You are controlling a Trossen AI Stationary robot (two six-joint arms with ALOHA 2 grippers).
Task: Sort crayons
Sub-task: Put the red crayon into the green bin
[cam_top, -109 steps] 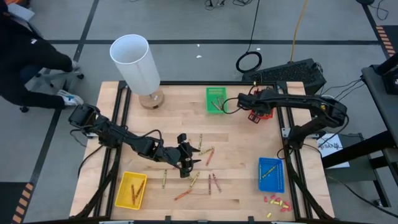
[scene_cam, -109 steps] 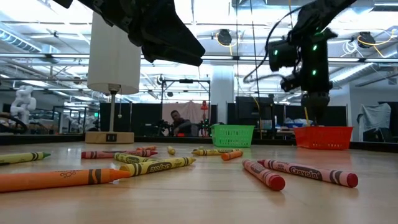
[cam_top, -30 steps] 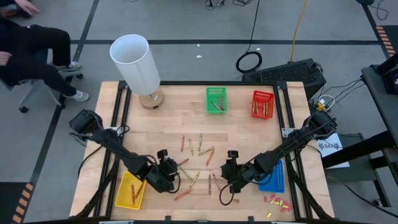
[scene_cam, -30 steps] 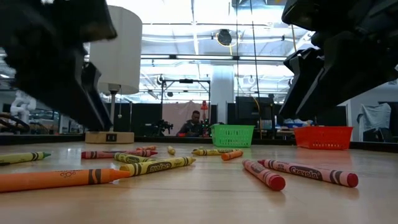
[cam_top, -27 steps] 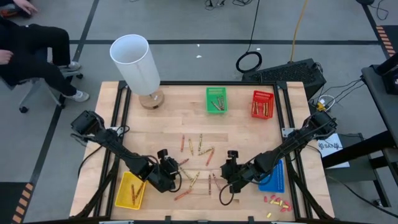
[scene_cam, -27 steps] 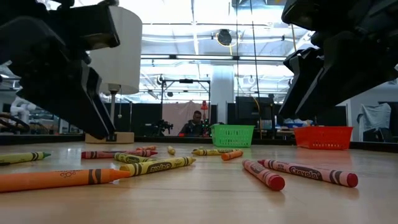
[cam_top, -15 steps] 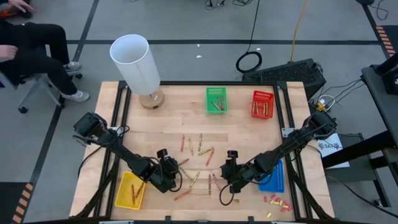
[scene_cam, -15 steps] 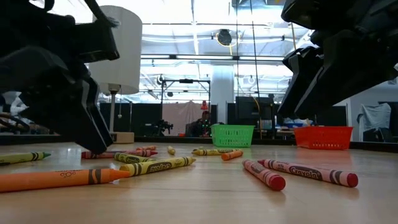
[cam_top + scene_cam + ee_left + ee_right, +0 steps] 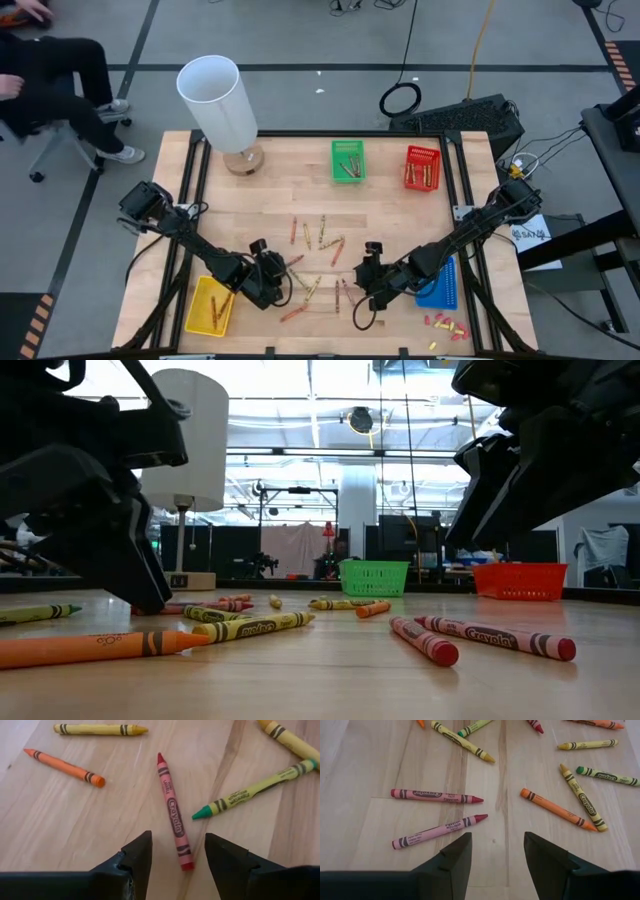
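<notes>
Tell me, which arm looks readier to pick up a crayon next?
Probably the left: its left gripper is open with a red crayon lying right between the fingers. The right gripper, also open, has bare wood between its fingers.

1. Four baskets on the table: one green (image 9: 348, 160), one red (image 9: 421, 167), one yellow (image 9: 211, 305), one blue (image 9: 438, 281).
2. One white lamp (image 9: 217, 101).
3. Two dark arms.
4. About a dozen loose crayons (image 9: 322, 232); exact count unclear.

The wooden table (image 9: 400, 215) carries scattered crayons (image 9: 322, 240), four baskets and a lamp (image 9: 222, 105).
</notes>
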